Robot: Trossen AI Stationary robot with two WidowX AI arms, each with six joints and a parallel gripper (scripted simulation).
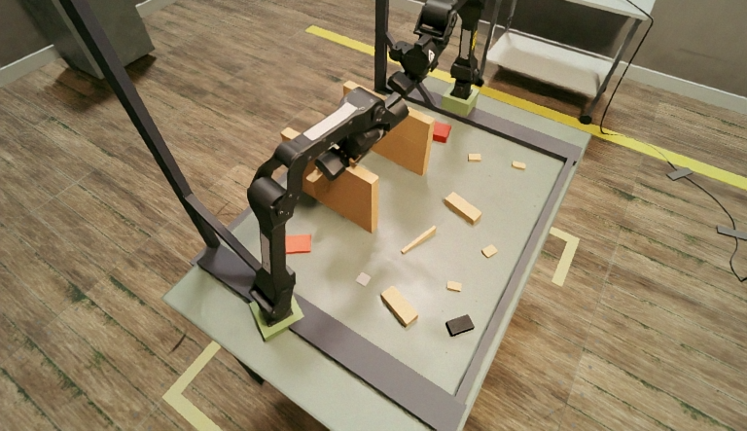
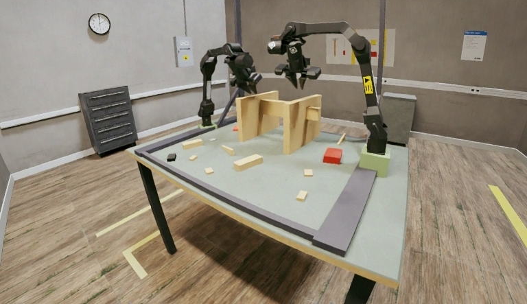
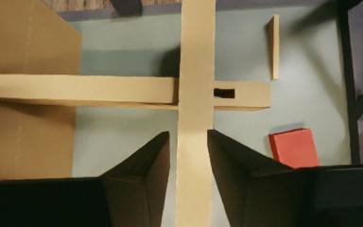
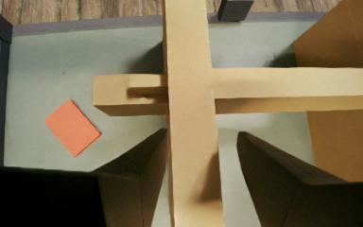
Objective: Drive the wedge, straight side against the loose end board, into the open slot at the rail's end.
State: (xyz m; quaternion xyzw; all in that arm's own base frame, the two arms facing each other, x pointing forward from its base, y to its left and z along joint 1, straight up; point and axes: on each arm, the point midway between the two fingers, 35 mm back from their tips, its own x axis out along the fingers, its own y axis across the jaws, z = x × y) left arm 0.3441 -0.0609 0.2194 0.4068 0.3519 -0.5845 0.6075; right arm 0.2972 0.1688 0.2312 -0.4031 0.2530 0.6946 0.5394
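Note:
The loose end board (image 1: 405, 134) stands upright on the table, with the rail (image 3: 85, 90) passing through it. The slot (image 3: 224, 93) in the rail's end beside this board is open and empty. My left gripper (image 2: 297, 83) hovers just above this board's top edge (image 3: 195, 118); its fingers are apart and hold nothing. A wedge (image 3: 273, 45) lies flat on the table beyond the rail's end. The other end board (image 1: 346, 192) stands upright with a wedge (image 4: 144, 90) seated in its slot. My right gripper (image 4: 202, 137) is open above that board's top edge.
A red block (image 3: 294, 148) lies near the loose board and an orange tile (image 4: 72, 127) near the other. Another wedge (image 1: 418, 239), several wooden blocks and small pieces, and a black block (image 1: 459, 324) lie across the mat. A dark border strip (image 1: 517, 271) rims it.

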